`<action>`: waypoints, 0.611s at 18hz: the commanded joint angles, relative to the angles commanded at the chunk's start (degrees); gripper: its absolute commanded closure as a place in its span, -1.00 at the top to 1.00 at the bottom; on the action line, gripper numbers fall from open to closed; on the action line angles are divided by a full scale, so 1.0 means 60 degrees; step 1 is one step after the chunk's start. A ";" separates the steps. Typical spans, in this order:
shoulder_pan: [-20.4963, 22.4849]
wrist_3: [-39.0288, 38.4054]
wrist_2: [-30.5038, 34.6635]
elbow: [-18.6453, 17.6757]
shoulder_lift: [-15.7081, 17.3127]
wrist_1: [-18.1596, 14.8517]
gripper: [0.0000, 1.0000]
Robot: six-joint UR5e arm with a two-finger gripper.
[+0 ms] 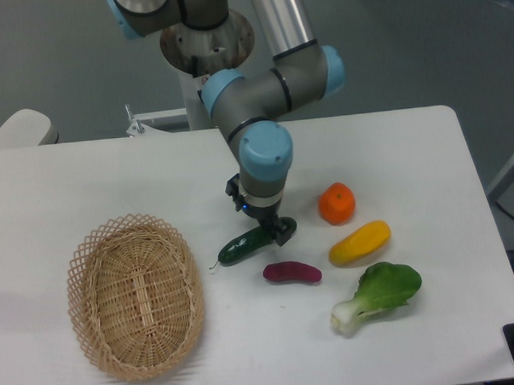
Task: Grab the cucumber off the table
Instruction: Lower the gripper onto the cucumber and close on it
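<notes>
The cucumber [244,245] is dark green and glossy. It lies slanted on the white table [86,183], with its thin stem tip pointing lower left. My gripper [270,228] points down over the cucumber's right end, which goes under the fingers. One black fingertip [284,232] shows just right of that end, a little above the table surface. The other finger shows at the left of the gripper body. The jaws stand apart and do not press on the cucumber.
A woven wicker basket [135,293] stands at the front left. A purple sweet potato [292,273] lies just below the gripper. An orange [337,203], a yellow vegetable [360,242] and a bok choy [377,296] lie to the right.
</notes>
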 joint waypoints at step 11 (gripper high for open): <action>-0.0088 0.0087 -0.0015 0.0102 -0.0133 0.0381 -0.57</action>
